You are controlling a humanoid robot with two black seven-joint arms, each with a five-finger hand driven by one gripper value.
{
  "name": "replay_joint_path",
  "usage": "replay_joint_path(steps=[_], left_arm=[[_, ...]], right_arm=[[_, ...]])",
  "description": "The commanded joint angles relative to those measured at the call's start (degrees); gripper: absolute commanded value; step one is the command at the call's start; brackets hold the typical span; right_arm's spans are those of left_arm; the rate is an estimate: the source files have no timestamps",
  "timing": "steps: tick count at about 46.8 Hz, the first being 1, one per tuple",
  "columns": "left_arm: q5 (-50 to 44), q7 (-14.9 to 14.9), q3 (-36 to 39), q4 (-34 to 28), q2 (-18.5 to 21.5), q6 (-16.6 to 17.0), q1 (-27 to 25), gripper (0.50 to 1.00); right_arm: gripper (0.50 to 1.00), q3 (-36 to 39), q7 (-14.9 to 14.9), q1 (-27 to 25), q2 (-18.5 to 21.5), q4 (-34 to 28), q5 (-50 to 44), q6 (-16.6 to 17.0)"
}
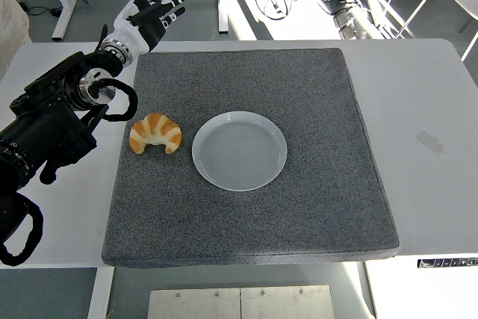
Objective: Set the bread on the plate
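A golden croissant [155, 134] lies on the grey mat [314, 207], just left of a pale round plate [240, 150] that holds nothing. The two are a small gap apart. My left hand [153, 9] is raised at the far left corner of the mat, well beyond the croissant, with its fingers spread and nothing in them. Its black arm comes in from the left edge, passing beside the croissant. The right arm does not show.
The mat covers most of the white table [426, 110]. Behind the table are desk legs, cables and a chair on the floor. A small faint mark sits on the table at the right.
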Motion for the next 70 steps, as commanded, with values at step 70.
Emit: replay_joint_path(steps=[70], left_arm=[[38.2,-0.4,19.5,-21.9,12.9,18.8,-5.9,0.981]], right_arm=[[1.000,0.0,0.0,-0.1,0.0,0.0,0.0,0.0]])
